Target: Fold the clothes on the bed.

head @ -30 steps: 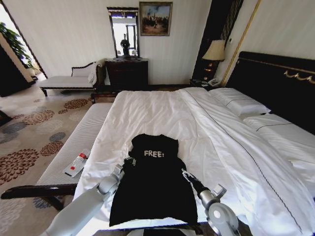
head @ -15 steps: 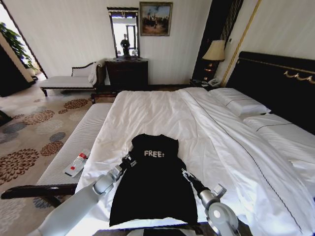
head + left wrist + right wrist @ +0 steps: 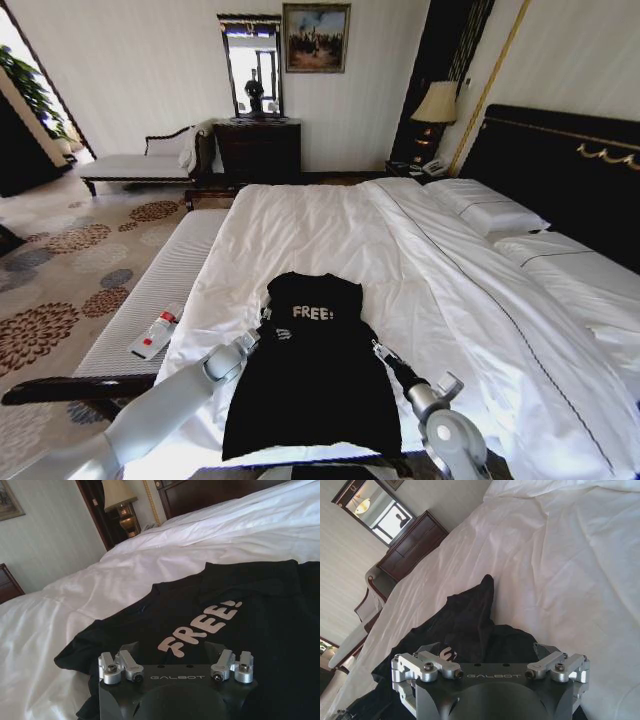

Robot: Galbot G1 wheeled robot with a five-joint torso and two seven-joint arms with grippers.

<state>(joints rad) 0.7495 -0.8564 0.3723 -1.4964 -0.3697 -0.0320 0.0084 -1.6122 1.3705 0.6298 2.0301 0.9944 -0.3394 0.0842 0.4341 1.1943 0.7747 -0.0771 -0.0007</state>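
T-shirt (image 3: pixel 312 375) black, "FREE!" up, flat on bed (image 3: pixel 330 225) near foot edge | my left claw (image 3: pixel 268 328) on its left sleeve, right claw (image 3: pixel 379 350) at right sleeve; fingers' state: left mostly open (whether closing: cannot tell), right open | advice: pinch fabric only, not sheet; lift both sides evenly.

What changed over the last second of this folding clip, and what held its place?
The left gripper shifted slightly inward at the T-shirt's left edge, ending nearer the lettering. The right gripper barely shifted at the shirt's right edge. Neither set of jaws ended closed on cloth. The shirt kept its flat shape on the bed.
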